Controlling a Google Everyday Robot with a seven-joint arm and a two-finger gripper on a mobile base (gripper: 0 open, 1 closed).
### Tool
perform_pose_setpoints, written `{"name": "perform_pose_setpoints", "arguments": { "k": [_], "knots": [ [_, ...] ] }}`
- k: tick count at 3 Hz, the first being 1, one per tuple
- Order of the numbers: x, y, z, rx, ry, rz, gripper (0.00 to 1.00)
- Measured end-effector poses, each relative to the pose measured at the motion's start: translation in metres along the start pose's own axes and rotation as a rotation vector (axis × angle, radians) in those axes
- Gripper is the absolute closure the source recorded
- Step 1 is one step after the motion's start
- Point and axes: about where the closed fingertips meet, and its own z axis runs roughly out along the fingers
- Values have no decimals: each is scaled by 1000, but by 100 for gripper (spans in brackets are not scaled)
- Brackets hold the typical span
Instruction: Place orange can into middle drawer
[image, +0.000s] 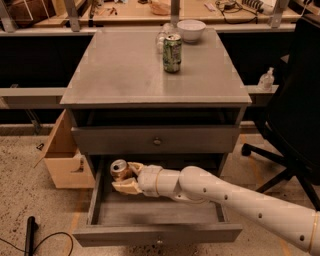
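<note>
The orange can (118, 169) has a silver top and is held upright in my gripper (125, 178), whose tan fingers (126, 187) close around its sides. The can sits over the back left part of the open middle drawer (159, 231), low inside it. I cannot tell whether it touches the drawer floor. My white arm (235, 197) reaches in from the lower right across the drawer. The upper grey drawer front (157, 141) with its round knob is shut.
A green-and-white can (172, 53), a clear glass (161, 39) and a white bowl (191, 30) stand at the back of the cabinet top (125, 70). A cardboard box (64, 159) stands left of the cabinet. A black office chair (295, 125) is at the right. A black cable lies on the floor at the lower left.
</note>
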Motion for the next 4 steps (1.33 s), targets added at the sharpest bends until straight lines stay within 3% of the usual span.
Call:
{"name": "perform_pose_setpoints", "arguments": {
  "k": [2, 3, 4],
  "knots": [
    [59, -10, 3, -11, 70, -3, 100],
    [91, -10, 11, -14, 87, 40, 100],
    [120, -9, 23, -10, 85, 95, 82]
  ]
}}
